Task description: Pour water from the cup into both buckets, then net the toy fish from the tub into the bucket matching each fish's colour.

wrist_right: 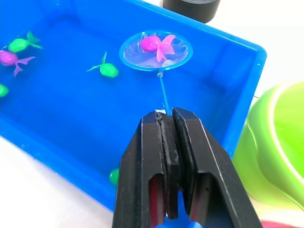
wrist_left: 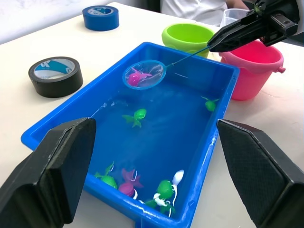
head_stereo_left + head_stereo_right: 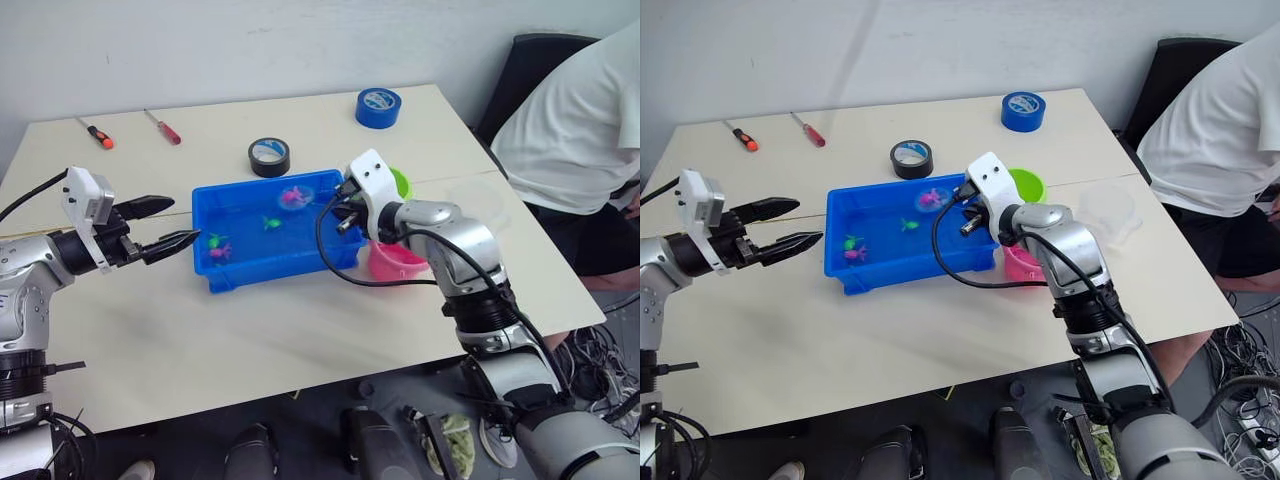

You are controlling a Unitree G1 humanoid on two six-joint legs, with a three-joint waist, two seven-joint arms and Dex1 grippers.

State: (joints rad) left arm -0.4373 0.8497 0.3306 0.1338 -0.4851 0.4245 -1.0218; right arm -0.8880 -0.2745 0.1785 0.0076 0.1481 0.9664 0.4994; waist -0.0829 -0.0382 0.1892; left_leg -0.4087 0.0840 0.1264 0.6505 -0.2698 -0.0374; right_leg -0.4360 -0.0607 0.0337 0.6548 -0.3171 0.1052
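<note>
Right claw (image 1: 167,142) clamped shut on net (image 1: 156,50) handle; pink fish (image 1: 157,44) cupped over tub (image 2: 223,102) | risk: tilt spills fish short of pink bucket (image 2: 254,66) | left claw (image 3: 160,226) agape, empty

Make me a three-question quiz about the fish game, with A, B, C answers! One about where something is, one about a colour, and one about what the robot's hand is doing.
1. Where is the black tape roll?
A. Inside the tub
B. On the table just behind the tub
C. Inside the pink bucket

2. What colour is the fish lying in the net?
A. Green
B. Yellow
C. Pink

3. What is the right tool doing?
A. Pinching the net's thin handle
B. Holding the clear cup
C. Hanging open over the table

Answers:
1 B: the roll sits on the tabletop beyond the tub's far rim.
2 C: the right wrist view shows a pink fish inside the blue hoop.
3 A: its black fingers are closed together on the stick, while the left tool stands open beside the tub.
</note>
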